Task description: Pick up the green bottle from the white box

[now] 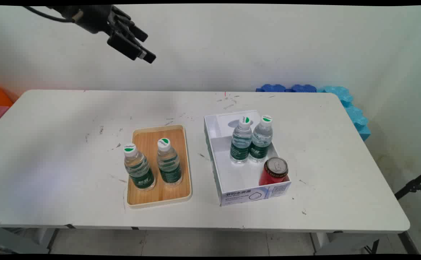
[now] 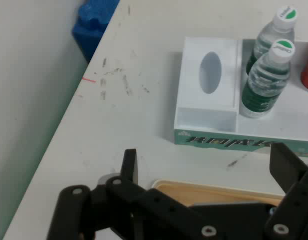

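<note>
We've got the gripper (image 1: 143,47) released, empty, way above the tray (image 1: 185,159) with two bottles (image 1: 139,167).

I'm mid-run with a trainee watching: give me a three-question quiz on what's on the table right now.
1. How many water bottles stand on the wooden tray?
2. True or false: the red can stands on the wooden tray.
3. The claw is: A) gripping a bottle, B) raised above the table holding nothing, C) resting inside the white box.

Key: 1) Two. 2) False; it stands in the white box, at its near end, with two more bottles behind it. 3) B; its fingers are spread apart with nothing between them.
</note>
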{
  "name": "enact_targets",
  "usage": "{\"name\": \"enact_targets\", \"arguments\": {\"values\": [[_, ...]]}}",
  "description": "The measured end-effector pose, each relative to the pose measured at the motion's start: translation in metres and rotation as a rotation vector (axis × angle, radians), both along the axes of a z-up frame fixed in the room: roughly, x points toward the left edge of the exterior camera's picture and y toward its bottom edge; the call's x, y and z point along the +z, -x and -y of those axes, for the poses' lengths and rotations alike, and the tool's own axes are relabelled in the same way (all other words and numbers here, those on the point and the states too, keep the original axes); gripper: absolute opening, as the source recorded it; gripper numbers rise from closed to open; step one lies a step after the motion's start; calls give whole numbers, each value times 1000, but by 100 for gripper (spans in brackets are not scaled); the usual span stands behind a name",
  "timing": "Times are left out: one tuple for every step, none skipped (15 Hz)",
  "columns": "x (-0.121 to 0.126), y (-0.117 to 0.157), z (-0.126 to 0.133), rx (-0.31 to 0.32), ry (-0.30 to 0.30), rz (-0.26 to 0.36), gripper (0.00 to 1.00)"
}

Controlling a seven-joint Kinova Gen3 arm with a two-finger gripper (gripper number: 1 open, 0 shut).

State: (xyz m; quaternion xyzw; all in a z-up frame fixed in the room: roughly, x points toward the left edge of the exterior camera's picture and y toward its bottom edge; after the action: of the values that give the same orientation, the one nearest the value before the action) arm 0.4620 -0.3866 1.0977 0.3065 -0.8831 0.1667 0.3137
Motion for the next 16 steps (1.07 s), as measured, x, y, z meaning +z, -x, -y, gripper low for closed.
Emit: {"name": "enact_targets", "arguments": {"values": [[-2,3,-1,-9,5,-3,100],[-6,7,-3,-20,8,-6,100],[-12,13,-5,-31,9,-10,100],[-17,19,-7,-42,9,-12,100],[-26,27,-9,-55,7,-13,100],[-37,36,-11,-69,-1,-10,100],[-48,45,-12,-79,-13,-8,100],[-62,55,-14,-91,-28,-3,100],[-76,65,-15,-102,-44,3,100],[-87,73,-15,-107,-53,6,100],[-95,79,-14,-111,-60,9,100],[-105,87,-13,-114,-68,10,100],[-112,92,-12,-116,-75,10,100],[-122,100,-10,-120,-82,8,100],[-129,106,-8,-122,-87,6,100],[-138,113,-6,-125,-94,2,100]]}}
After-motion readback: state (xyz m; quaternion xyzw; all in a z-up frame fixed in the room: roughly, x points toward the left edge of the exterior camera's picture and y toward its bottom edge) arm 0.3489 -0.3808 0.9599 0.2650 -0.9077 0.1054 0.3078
